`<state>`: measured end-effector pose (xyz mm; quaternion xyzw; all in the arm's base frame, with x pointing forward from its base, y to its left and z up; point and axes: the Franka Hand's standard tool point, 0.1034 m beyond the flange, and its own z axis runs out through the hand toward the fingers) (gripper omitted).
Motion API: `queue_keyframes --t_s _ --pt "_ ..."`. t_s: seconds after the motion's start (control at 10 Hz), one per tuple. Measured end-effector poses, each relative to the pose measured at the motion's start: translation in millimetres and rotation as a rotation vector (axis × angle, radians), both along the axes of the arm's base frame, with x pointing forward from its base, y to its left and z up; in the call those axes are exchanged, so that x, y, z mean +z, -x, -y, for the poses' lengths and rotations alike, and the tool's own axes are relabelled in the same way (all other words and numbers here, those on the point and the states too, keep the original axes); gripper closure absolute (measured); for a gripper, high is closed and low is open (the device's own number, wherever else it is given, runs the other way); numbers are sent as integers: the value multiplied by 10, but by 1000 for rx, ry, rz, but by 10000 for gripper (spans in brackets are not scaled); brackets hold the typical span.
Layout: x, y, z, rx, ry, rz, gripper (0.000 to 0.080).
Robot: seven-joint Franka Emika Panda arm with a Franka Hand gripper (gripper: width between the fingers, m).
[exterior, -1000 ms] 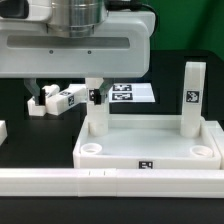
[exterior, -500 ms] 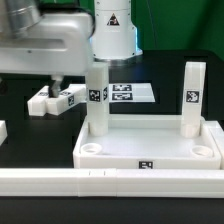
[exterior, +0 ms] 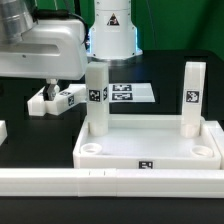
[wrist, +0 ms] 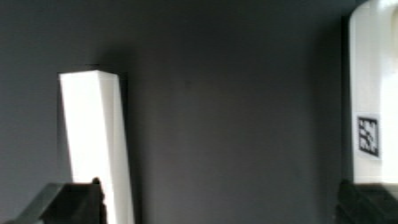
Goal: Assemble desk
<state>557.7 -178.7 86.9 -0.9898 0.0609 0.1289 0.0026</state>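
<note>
The white desk top (exterior: 150, 152) lies tray side up in the exterior view's lower middle. One white leg (exterior: 96, 100) stands upright in its far left corner socket. A second leg (exterior: 192, 96) stands upright in the far right corner socket. Two loose tagged legs (exterior: 56, 100) lie on the black table to the exterior view's left of the top. My gripper (exterior: 50, 80) hangs over bare table in front of these loose legs. In the wrist view my gripper (wrist: 222, 205) is open and empty, with a white bar (wrist: 93, 140) by one fingertip and a tagged white part (wrist: 374, 100) by the other.
The marker board (exterior: 130, 93) lies flat behind the desk top. A long white rail bar (exterior: 110, 181) runs along the front. A small white piece (exterior: 3, 132) shows at the exterior view's left edge. The robot base (exterior: 112, 25) stands at the back.
My gripper has left the far left leg and moved to the exterior view's left over bare table in front of the loose legs. The leg stays upright in its socket.
</note>
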Motion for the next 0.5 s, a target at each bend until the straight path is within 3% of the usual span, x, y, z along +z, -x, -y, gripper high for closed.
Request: queue_keyframes --t_s 0.1,0.2,0.5 --pt "-69 176 116 -9 -3 -7 150" --pt "-99 312 133 -21 -7 -16 150" --pt "-116 359 213 -11 0 -3 150"
